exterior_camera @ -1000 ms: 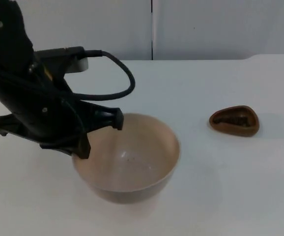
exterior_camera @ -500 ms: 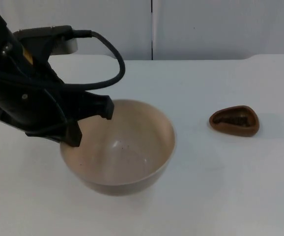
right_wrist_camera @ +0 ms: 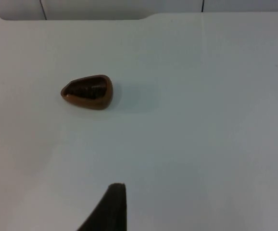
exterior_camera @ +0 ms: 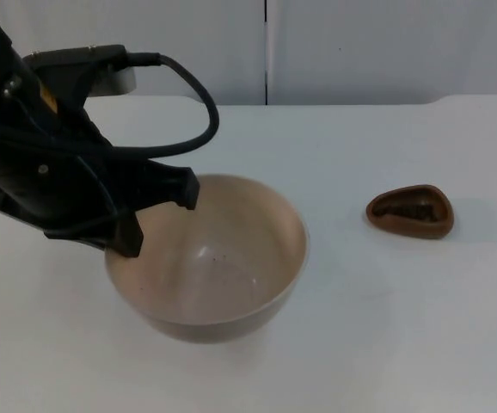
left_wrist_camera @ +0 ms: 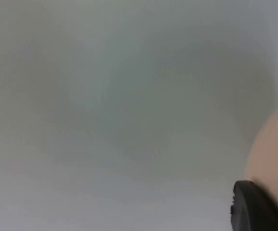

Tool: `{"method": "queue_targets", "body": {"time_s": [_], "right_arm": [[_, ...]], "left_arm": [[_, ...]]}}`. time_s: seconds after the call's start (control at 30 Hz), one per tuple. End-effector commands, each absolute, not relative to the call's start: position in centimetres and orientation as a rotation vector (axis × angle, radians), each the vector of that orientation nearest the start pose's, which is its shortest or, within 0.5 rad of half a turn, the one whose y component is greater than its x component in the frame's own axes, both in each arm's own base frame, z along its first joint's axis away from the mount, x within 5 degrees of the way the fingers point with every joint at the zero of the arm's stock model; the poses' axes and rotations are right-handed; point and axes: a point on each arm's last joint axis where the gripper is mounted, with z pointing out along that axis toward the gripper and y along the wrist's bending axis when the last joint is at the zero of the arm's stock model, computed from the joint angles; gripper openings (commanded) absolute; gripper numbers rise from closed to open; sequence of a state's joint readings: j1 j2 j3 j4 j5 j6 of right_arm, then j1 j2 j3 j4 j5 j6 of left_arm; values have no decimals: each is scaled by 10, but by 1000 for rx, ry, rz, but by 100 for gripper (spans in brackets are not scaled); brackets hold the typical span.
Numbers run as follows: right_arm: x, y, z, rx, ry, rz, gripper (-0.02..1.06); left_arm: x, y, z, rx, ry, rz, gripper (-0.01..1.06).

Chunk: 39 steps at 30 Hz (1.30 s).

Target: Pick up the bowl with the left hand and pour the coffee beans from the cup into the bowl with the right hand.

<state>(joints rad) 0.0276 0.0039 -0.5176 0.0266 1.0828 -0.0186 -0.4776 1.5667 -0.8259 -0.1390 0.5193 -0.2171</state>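
A large beige bowl (exterior_camera: pixel 223 258) sits in the middle of the top view, empty apart from a few specks. My left gripper (exterior_camera: pixel 150 225) is shut on its left rim, one black finger inside and one outside. In the left wrist view the bowl's outer wall (left_wrist_camera: pixel 273 159) rises beside a black fingertip (left_wrist_camera: pixel 254 207). A small brown cup (exterior_camera: pixel 410 211) holding dark coffee beans stands on the white table to the right. In the right wrist view the cup (right_wrist_camera: pixel 87 91) lies far ahead of my right gripper (right_wrist_camera: pixel 111 207), which waits well clear of it.
The white table (exterior_camera: pixel 360 344) ends at a grey partition wall (exterior_camera: pixel 360 43) behind. A wide stretch of bare table separates the bowl from the cup.
Between one second and half a second ago my left gripper carried the bowl a little to the left and up. Since then nothing has moved.
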Motion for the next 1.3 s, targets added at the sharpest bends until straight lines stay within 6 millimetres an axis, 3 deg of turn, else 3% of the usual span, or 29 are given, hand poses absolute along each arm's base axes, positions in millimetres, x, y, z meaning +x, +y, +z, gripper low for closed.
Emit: {"method": "queue_targets", "body": {"time_s": [0.0, 0.37, 0.57, 0.73, 0.77, 0.9, 0.97, 1.13, 1.17, 1.27], "right_arm": [[-7, 2, 280, -39, 2046, 40, 105], [-8, 2, 286, 11, 2011, 68, 105], [12, 2, 310, 14, 1998, 68, 102], [54, 3, 342, 18, 2065, 67, 101], [54, 3, 342, 18, 2065, 67, 101], [99, 4, 366, 20, 2150, 65, 101], [105, 4, 367, 20, 2166, 65, 101], [168, 6, 388, 24, 2256, 71, 101], [168, 6, 388, 24, 2256, 71, 101], [199, 7, 391, 25, 2298, 70, 101]], "left_arm": [[250, -136, 190, 196, 2762, -327, 0], [250, -137, 190, 172, 2764, -347, 0], [250, -137, 190, 170, 2765, -349, 0], [249, -137, 190, 170, 2768, -348, 0], [249, -137, 190, 170, 2768, -348, 0], [249, -137, 190, 171, 2769, -348, 0], [249, -137, 190, 171, 2769, -348, 0], [249, -137, 190, 171, 2769, -348, 0], [249, -137, 190, 171, 2769, -348, 0], [249, -137, 190, 166, 2770, -351, 0]]}}
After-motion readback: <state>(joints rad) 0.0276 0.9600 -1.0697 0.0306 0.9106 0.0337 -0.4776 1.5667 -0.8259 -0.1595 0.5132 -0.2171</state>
